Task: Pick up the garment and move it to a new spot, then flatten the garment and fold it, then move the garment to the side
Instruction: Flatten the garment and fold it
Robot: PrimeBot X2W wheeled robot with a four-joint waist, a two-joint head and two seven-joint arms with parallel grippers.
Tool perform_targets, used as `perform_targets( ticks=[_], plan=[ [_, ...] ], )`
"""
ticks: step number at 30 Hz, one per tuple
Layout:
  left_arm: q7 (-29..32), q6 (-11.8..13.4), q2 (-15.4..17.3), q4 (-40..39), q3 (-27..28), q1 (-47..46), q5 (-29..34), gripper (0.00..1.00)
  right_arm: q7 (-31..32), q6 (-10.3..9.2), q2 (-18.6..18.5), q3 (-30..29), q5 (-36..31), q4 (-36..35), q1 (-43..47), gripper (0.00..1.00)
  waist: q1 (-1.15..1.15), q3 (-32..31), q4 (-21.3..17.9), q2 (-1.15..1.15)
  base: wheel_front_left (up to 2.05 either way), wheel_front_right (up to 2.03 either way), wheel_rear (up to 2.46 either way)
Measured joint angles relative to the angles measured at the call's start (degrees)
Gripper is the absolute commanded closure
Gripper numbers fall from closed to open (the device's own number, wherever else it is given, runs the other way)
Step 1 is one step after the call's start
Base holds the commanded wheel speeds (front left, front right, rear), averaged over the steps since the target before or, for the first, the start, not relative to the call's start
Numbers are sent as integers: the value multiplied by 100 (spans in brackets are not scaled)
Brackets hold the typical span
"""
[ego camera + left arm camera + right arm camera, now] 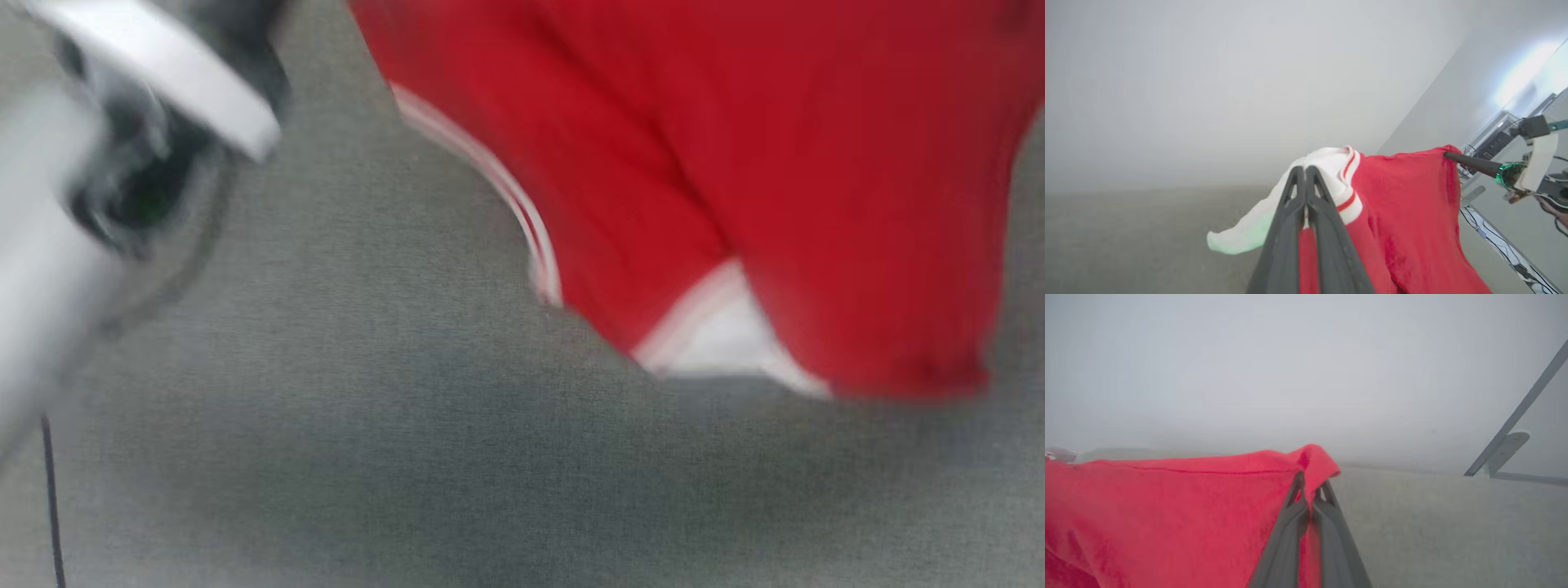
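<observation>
left forearm: pale, smooth, rounded casing with dark joints, at the upper left of the head view; blurred.
cable: thin and black, running down the lower left edge of the grey surface.
grey surface: flat, matt, with a fine woven grain; it spreads under everything in the head view.
left gripper: two long dark ribbed fingers pressed together, pinching the garment at its white sleeve, just beside the striped cuff.
white sleeve: soft and limp, drooping to the left of the left gripper's fingers.
striped cuff: ribbed knit, white with a red band, touching the right-hand finger of the left gripper.
garment: soft bright-red cloth with a slightly fuzzy nap, stretched between the two grippers and sagging below them; in the head view it hangs over the far right part of the grey surface, red-and-white trim along its left edge; whether it touches the surface cannot be told.
top edge: a straight stitched seam, pulled taut toward the right gripper.
right gripper: dark fingers closed tight on a red corner of the garment, which folds over their tips; from the left wrist view it shows as a dark rod at the cloth's upper right corner.
metal strut: thin, grey, slanted, with a rounded bracket at its foot, far right.
</observation>
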Motion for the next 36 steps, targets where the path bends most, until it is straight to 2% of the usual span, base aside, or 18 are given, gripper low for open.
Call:
perform_targets(
  ticks=[5,10,13,17,21,24,30,36],
  plan=[
    [-26,-7,-326,1222,563,-1591,-278,100,-872,2,655,-474,-509,1010,-1653,100,1,364,-147,0,0,0,0],
    [-299,-9,-494,1907,1007,-2815,-374,100,-1803,8,931,-873,-865,1664,-2830,100,1,525,-304,0,0,0,0],
    [-419,-24,-561,2003,1167,-3198,-428,100,-2138,11,984,-1015,-1000,2059,-3255,100,1,545,-320,0,0,0,0],
    [-378,-23,-583,1945,1116,-3083,-612,100,-2111,12,1039,-848,-1040,2460,-3359,100,1,526,-293,0,0,0,0],
    [-304,-15,-570,1662,957,-2194,-868,100,-1954,7,1009,-489,-862,2501,-2882,100,1,504,-259,0,0,0,0],
    [-245,-15,-460,1202,847,-1375,-1092,100,-1863,5,890,-175,-619,2249,-2256,100,1,458,-236,0,0,0,0],
    [-401,-14,-237,165,705,494,-1378,100,-1400,4,436,192,236,1357,-458,100,0,261,-192,0,0,0,0],
    [-578,-14,-16,-610,570,2010,-1201,100,-1136,4,-44,32,933,192,1560,100,0,-35,-157,0,0,0,0]
  ],
)
